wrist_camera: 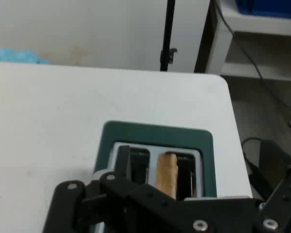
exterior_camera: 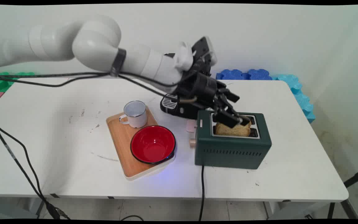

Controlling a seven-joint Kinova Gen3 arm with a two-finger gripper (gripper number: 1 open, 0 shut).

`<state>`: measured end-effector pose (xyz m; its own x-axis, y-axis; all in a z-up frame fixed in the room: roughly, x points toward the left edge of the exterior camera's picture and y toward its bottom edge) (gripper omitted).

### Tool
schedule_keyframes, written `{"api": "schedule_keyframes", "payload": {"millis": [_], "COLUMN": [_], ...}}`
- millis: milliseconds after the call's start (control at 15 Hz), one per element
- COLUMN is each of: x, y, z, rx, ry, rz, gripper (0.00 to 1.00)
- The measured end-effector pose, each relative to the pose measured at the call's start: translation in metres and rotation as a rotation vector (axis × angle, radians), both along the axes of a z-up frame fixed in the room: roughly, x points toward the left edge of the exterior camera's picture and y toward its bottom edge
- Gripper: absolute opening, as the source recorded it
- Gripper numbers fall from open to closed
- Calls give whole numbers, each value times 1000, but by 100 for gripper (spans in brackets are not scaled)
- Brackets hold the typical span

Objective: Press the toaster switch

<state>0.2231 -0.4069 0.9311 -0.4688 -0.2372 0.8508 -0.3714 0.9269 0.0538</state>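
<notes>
Power cord (exterior_camera: 202, 183) drops off bench (exterior_camera: 57, 149) in front of green toaster (exterior_camera: 232, 151). Gripper (exterior_camera: 230, 119) sits on bread slice (exterior_camera: 233, 130) upright in toaster's near slot; open, not grasping. Square, centred grip judged best.

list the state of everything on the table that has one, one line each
claw: over the toaster's top, at the bread; open
toaster: upright, a slice in one slot, the other slot empty
bread slice: upright in the slot, top sticking out
red bowl: upright, empty, on the tray
white mug: upright on the tray, beside the bowl
wooden tray: flat on the table, holding mug and bowl
</notes>
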Motion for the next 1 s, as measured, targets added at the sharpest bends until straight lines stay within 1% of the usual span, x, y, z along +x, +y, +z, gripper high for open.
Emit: {"api": "schedule_keyframes", "payload": {"millis": [133, 400, 600, 800, 867, 1000], "x": [8, 29, 58, 79, 87, 104], "y": [-1, 2, 9, 14, 16, 20], "z": [14, 26, 26, 22, 19, 11], "rx": [0, 12, 26, 40, 48, 66], "ry": [2, -20, -60, -87, -96, -114], "rz": [6, 15, 13, 16, 19, 23], "gripper": [100, 100, 100, 100, 0, 0]}}
